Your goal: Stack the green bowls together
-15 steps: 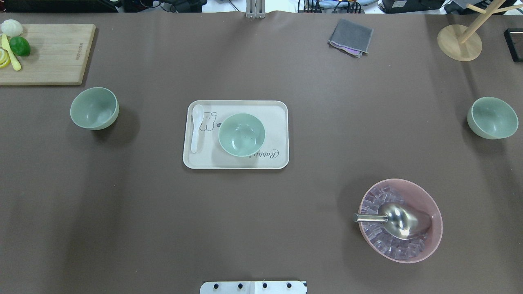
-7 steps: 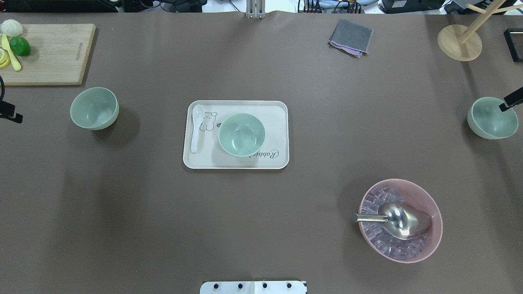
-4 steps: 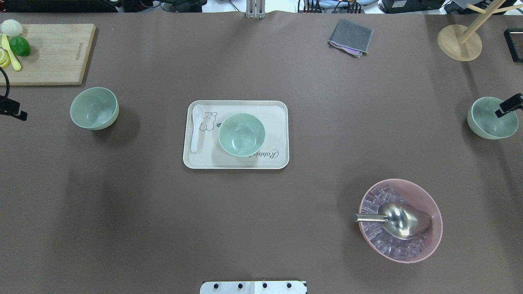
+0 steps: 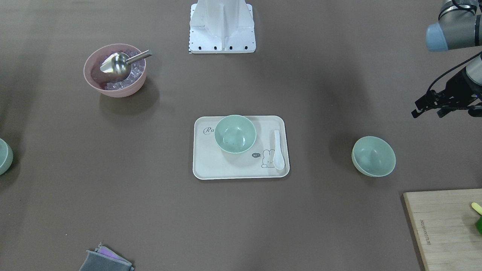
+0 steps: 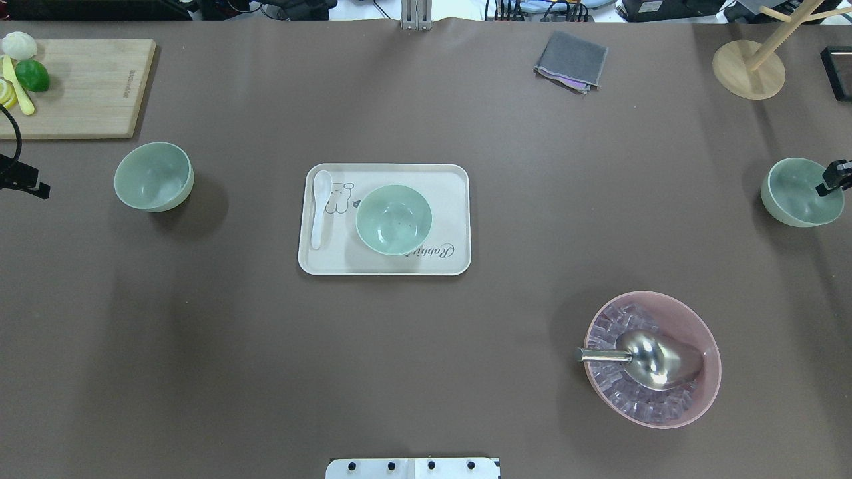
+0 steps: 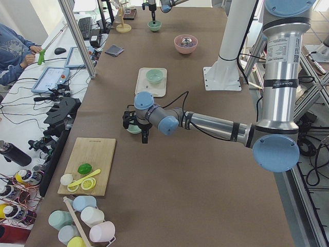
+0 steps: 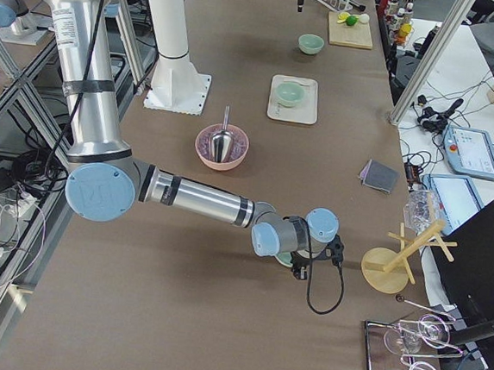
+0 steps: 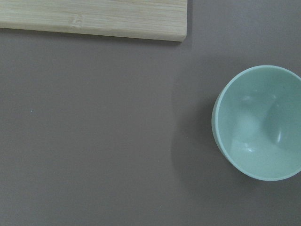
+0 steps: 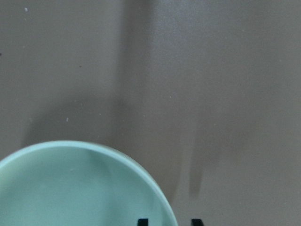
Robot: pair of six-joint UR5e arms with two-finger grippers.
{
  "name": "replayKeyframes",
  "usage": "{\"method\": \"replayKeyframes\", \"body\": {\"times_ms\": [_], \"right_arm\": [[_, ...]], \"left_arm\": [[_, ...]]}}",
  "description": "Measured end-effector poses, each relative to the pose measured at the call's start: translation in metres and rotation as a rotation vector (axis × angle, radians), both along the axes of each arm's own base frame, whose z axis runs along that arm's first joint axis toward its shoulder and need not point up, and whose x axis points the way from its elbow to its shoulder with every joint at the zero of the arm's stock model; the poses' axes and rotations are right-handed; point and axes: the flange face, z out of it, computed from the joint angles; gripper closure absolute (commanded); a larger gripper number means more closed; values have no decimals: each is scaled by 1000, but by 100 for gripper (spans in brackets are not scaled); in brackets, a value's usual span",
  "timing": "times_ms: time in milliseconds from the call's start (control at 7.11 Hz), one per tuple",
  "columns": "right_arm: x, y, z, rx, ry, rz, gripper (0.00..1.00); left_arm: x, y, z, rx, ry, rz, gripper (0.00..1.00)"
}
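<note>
Three pale green bowls stand apart. One sits on the cream tray (image 5: 452, 199) at mid-table (image 5: 393, 219) (image 4: 235, 133). One is at the left (image 5: 154, 176) (image 4: 373, 156) (image 8: 258, 122). One is at the right (image 5: 802, 191) (image 9: 70, 188). My left gripper (image 4: 426, 112) (image 5: 26, 189) hovers open and empty beside the left bowl, apart from it. My right gripper (image 5: 835, 179) (image 9: 169, 222) is closing over the right bowl's outer rim, and its fingertips (image 9: 142, 221) show on either side of that rim.
A white spoon (image 5: 321, 207) lies on the tray. A pink bowl (image 5: 705, 399) with ice and a metal scoop (image 5: 649, 359) is front right. A wooden cutting board (image 5: 80, 86) with lime and lemon is back left. A grey cloth (image 5: 571, 60) and a wooden stand (image 5: 749, 70) are at the back.
Both grippers have come into the overhead view from its side edges. The left one has edged toward the left bowl and the right one has settled over the right bowl's rim. The bowls have not moved.
</note>
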Motion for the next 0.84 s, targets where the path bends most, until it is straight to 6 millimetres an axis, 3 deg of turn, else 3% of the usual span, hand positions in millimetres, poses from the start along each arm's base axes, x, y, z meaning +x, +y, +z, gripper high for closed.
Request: {"method": "replayKeyframes", "body": {"times_ms": [141, 422, 703, 844], "right_arm": [[-1, -3, -8, 7, -5, 6, 100], [-6, -18, -43, 18, -36, 44, 100], [-22, -39, -109, 1, -113, 108, 100], [-43, -41, -148, -21, -148, 139, 100]], "left_arm": [[12, 0, -3, -11, -6, 0, 3], [61, 1, -12, -18, -46, 3, 7], [94, 3, -13, -15, -70, 28, 10], [104, -5, -18, -10, -65, 37, 12]]}}
